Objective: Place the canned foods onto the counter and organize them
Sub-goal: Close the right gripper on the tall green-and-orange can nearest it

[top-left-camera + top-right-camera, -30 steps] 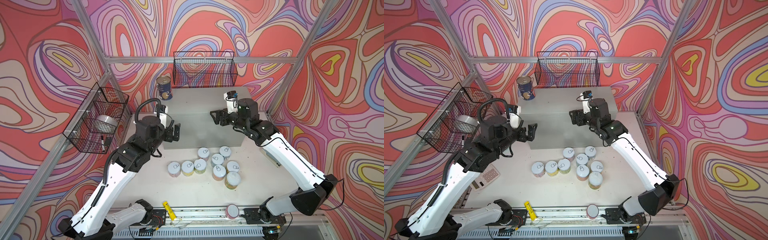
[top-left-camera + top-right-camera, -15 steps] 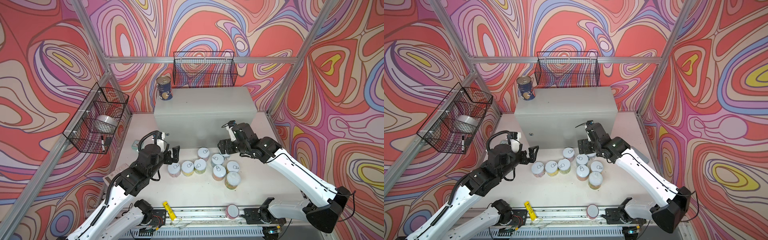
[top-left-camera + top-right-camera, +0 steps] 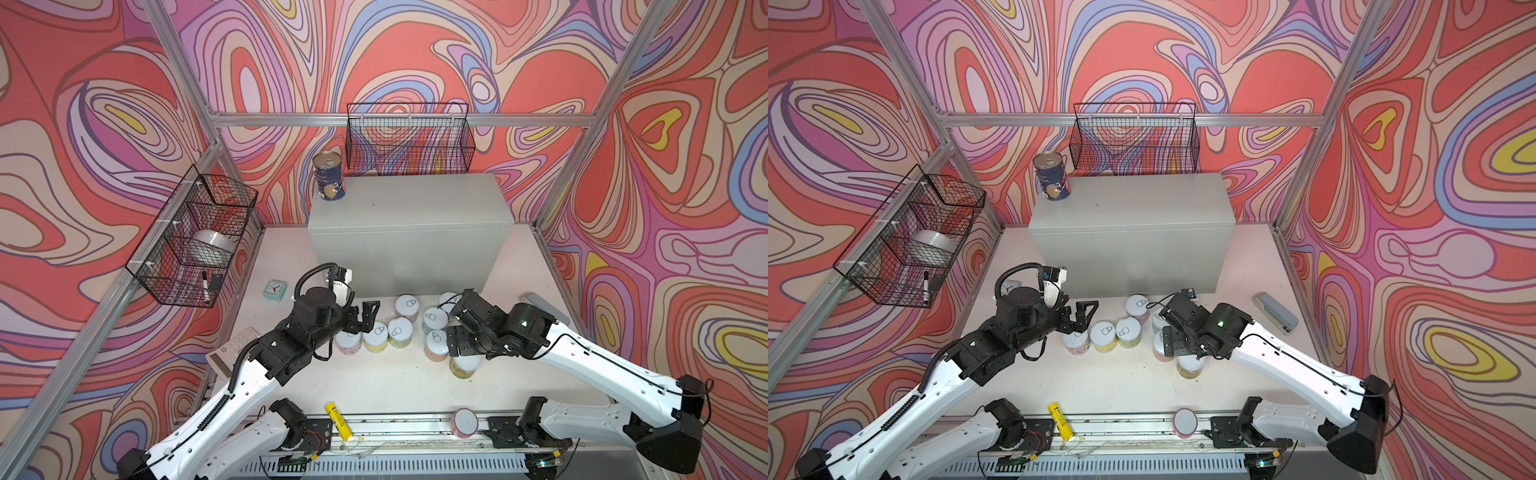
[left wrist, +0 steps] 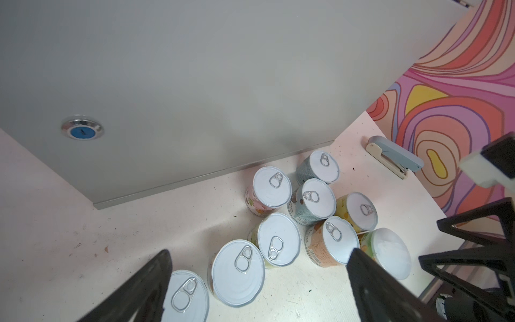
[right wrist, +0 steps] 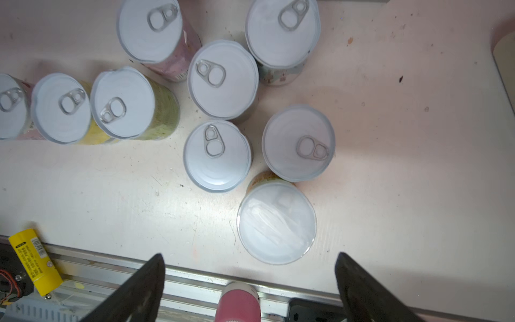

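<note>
White pull-tab lids are seen on the cans (image 4: 315, 199) gathered upright on the desk (image 3: 374, 386), just in front of the grey metal cabinet (image 3: 415, 199). Nine are counted in the left wrist view. Three are set in a row, touching side by side, with pink, yellow and green labels, and six are bunched beside them. One of the six, the plastic-capped can (image 5: 276, 223), is covered by a clear lid with no tab showing and is placed at the edge of the group farthest from the cabinet. A tenth, the blue can (image 3: 328, 176) with a bare metal top, is stood on the cabinet's back left corner in both top views, just beside the black wire basket (image 3: 409, 137) hung on the back wall.

The left claw (image 3: 368, 318) is held over the row of three, its jaws spread wide and nothing gripped between them. The right claw (image 5: 249, 258) is held above the bunched cans, near the plastic-capped can. Its jaws are likewise spread wide, and nothing is held.

A yellow tube (image 3: 338, 419) and a pink cylinder (image 3: 464, 422) are found at the front rail. A stapler (image 3: 1276, 312) is laid near the right wall, and a small clock (image 3: 274, 289) is placed left of the cabinet.
</note>
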`<state>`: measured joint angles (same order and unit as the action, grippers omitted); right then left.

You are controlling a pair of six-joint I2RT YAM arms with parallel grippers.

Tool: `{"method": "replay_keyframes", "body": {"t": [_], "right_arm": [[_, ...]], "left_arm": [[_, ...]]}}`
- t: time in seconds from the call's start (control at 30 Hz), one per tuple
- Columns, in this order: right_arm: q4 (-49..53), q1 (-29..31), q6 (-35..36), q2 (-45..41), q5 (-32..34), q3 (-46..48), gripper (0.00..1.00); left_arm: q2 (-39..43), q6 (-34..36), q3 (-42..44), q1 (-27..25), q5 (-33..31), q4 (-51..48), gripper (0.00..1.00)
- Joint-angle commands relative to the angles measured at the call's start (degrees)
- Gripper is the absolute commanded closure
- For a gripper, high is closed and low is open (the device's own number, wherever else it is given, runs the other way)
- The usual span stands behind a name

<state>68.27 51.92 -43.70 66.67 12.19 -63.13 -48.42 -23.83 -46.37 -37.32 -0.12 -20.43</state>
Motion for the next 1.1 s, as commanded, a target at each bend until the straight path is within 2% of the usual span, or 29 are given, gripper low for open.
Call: {"method": "replay_keyframes", "body": {"t": [0.0, 0.23, 0.47, 0.9, 1.07], "right_arm": [[1.56, 1.38, -4.76, 0.81, 0.56, 2.78, 0.02], [-4.52, 1.40, -10.03, -3.21, -0.93, 13.08, 0.03], [-13.37, 1.36, -14.74, -14.06, 2.19, 22.50, 0.04], [-21.98, 1.39, -12.16, -9.23, 4.07, 26.51, 0.04], [-25.93, 1.40, -12.28, -7.21, 4.83, 30.03, 0.07]], "left_arm": [[0.02, -0.15, 0.91, -1.75, -1.58, 1.62, 0.00], [0.73, -1.13, 2.68, -3.37, -3.89, 2.04, 0.01], [1.07, -0.34, 2.78, -3.46, -4.84, 2.31, 0.01], [0.33, 0.45, 3.21, -3.48, -5.20, 3.04, 0.02], [-0.06, 1.40, 3.32, -3.46, -6.11, 3.38, 0.02]]}}
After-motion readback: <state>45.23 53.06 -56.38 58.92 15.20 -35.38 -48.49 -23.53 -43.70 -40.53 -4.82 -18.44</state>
